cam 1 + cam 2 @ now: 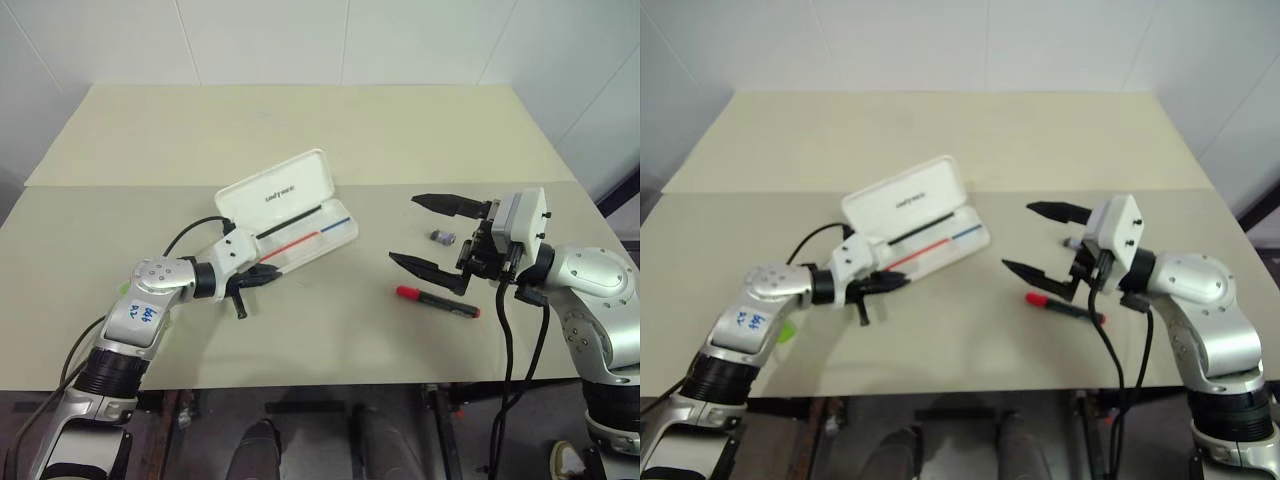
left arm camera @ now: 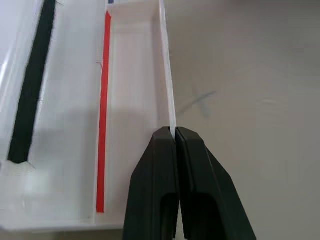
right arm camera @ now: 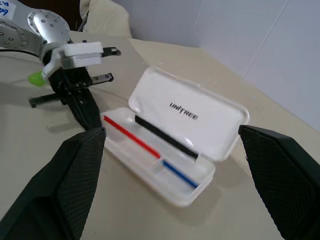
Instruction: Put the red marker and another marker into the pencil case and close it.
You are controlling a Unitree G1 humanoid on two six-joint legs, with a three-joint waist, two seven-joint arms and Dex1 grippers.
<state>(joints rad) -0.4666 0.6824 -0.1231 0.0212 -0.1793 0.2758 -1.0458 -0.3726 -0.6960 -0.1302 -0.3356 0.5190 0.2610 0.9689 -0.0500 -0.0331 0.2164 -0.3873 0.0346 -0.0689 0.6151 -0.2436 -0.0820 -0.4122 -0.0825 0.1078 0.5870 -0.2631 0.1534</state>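
The wide cream-coloured table (image 1: 300,130) carries everything here, two tops butted together along a seam running across the middle.

At the centre sits the pencil case (image 1: 300,235), a flat white hard plastic box with rounded corners, lid thrown back and printed "UNITREE", red and blue lines and a black strip showing inside the tray.

From eight o'clock of the case comes the left gripper (image 1: 262,277), its two black fingers pressed tight together on the thin white front wall of the tray — the left wrist view shows the wall's edge pinched right between the tips. So it has hold of the case itself.

Over at three o'clock, well apart from the case, the right gripper (image 1: 432,232) hangs above the table with its jaws spread wide, nothing between them.

Just below that gripper, at about four o'clock of the case, lies the red marker (image 1: 437,301), a slim black barrel with a bright red cap, flat on the table, cap toward the case.

The other marker, a light-green highlighter (image 3: 36,77), peeks out beside the left arm, mostly hidden.

Smallest of all: a little grey-purple nub (image 1: 442,237) sits on the table between the open right fingers as seen from the head.
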